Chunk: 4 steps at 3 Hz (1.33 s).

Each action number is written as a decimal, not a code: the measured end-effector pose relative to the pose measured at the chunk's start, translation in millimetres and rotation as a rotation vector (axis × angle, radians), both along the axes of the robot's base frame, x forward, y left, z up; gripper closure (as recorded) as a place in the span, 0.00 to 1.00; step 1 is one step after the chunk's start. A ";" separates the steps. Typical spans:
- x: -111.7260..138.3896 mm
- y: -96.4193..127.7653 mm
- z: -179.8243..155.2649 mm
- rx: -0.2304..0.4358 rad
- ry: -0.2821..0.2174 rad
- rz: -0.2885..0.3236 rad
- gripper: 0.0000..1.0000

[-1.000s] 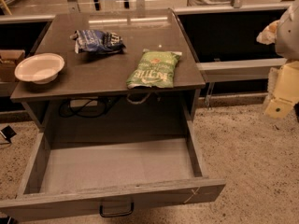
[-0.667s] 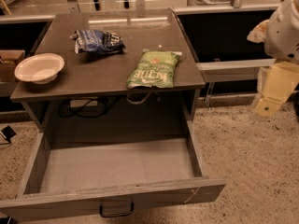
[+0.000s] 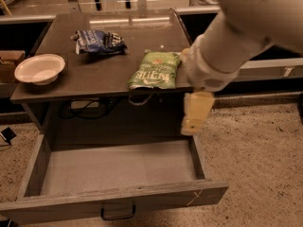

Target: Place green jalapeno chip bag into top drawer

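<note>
The green jalapeno chip bag point(image 3: 155, 71) lies flat on the dark table top, near its front right edge, with its light green lettered side up. The top drawer point(image 3: 118, 200) is pulled wide open below the table, and its grey inside holds nothing. Its small black handle point(image 3: 117, 214) shows on the front panel. My white arm comes in from the upper right. My gripper point(image 3: 195, 115) hangs pointing down just right of the bag, higher than the table top and above the drawer's right side. It holds nothing and does not touch the bag.
A dark blue chip bag point(image 3: 99, 41) lies at the back of the table top point(image 3: 94, 84). A white bowl point(image 3: 40, 68) sits at its left edge. Cables point(image 3: 90, 107) hang under the top. A cardboard box point(image 3: 8, 63) stands at far left. Speckled floor point(image 3: 255, 164) lies to the right.
My arm has swung left from the right edge of the view, bringing the gripper next to the green bag. The bag, the bowl and the drawer have not moved.
</note>
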<state>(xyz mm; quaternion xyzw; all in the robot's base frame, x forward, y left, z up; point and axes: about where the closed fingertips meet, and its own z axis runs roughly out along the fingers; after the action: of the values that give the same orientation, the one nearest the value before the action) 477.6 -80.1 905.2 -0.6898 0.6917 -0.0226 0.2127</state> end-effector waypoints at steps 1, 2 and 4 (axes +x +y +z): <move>29.0 56.5 -50.0 0.067 -0.018 0.055 0.00; 59.8 90.4 -77.9 0.118 -0.044 0.076 0.00; 95.6 110.4 -103.2 0.176 -0.056 0.086 0.37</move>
<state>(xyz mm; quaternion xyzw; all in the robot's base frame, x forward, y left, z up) 573.2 30.3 802.0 -0.6965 0.6546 0.0279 0.2926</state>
